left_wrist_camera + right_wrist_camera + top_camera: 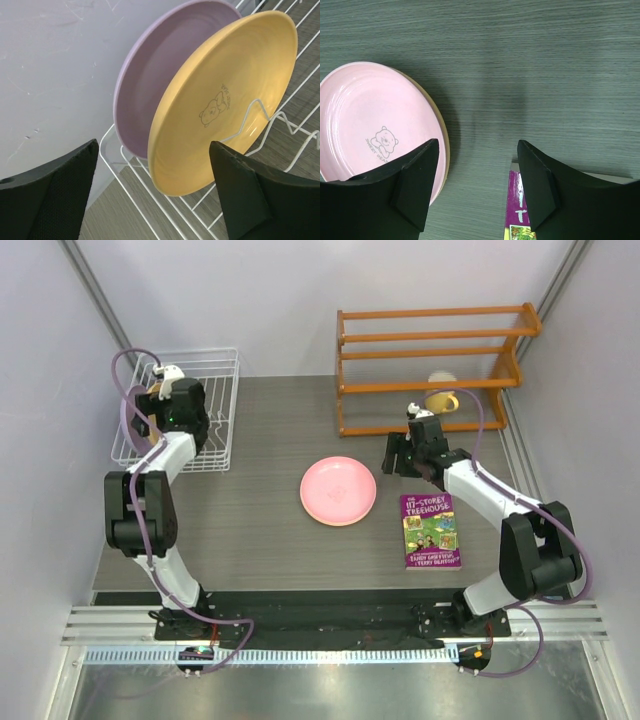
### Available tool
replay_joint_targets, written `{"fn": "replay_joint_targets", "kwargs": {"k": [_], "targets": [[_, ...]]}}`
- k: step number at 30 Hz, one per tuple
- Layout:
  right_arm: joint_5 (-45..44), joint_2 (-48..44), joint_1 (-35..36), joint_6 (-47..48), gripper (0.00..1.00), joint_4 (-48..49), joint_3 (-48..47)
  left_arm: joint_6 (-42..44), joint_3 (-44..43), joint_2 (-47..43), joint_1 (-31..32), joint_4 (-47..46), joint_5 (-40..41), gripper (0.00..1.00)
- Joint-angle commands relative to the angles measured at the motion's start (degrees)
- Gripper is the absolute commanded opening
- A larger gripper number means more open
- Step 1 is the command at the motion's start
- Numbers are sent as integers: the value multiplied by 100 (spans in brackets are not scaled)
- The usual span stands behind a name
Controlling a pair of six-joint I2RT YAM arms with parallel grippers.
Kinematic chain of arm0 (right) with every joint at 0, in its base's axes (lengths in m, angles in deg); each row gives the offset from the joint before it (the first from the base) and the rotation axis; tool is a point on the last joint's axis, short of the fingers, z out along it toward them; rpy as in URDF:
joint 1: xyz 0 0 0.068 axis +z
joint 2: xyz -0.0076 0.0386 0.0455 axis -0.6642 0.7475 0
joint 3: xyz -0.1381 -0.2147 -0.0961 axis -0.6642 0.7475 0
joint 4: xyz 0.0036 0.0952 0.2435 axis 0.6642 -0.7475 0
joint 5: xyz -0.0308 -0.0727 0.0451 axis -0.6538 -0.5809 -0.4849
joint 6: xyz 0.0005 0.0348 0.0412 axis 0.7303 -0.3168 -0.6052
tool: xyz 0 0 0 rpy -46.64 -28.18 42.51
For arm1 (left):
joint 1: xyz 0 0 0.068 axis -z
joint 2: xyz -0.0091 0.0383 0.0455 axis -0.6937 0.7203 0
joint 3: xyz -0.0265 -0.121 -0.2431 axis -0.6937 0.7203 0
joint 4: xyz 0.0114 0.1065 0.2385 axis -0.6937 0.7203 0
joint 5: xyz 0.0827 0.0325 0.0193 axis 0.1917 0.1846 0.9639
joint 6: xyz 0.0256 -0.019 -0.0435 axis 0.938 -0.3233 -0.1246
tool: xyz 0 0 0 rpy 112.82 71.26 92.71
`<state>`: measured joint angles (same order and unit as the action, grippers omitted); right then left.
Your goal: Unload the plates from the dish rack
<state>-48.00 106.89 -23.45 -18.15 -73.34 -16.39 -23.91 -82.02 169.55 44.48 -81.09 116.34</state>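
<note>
Well right of the dish rack [212, 445], the pink plate [375, 125] lies on the table [530, 60], stacked on a lower orange-yellow plate [445, 145], just left of the right gripper [477, 145], which is spread wide and empty. At the rack, the left gripper [154, 145], also spread and empty, faces the upright orange-yellow plate [225, 100] just ahead. The lavender plate [155, 75] stands behind it.

Pink plate [338, 490], lavender plate [150, 85], animal-printed yellow plate [225, 100], white wire rack [220, 390].

The grey table [270, 430] carries the dish rack [220, 390] at ten o'clock, an orange shelf [430, 337] at one, a pink plate [338, 490] over a yellow plate [445, 145] at centre, and a purple book [430, 531] at four.
</note>
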Motion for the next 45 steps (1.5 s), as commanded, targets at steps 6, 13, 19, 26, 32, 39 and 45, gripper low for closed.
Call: {"fn": "replay_joint_targets", "kwargs": {"k": [6,13,19,26,32,39,45], "targets": [[336,42,-86,22,68,189,-163,277,-193,145,-29,-513,577,60],[363,-107,-121,-5,68,188,-57,146,-158,181,-214,-487,691,45],[389,-160,-200,13,68,197,22,-30,-237,295,-258,-232,639,20],[433,-151,-227,13,68,197,31,-338,-307,330,-284,93,533,0],[433,-186,-235,13,68,197,75,-355,-325,23,-293,190,288,0],[442,-230,-235,-14,67,206,101,267,-422,-434,-108,-45,593,0],[442,-362,-235,-22,67,215,162,1164,-308,-865,321,-705,1024,0]]}}
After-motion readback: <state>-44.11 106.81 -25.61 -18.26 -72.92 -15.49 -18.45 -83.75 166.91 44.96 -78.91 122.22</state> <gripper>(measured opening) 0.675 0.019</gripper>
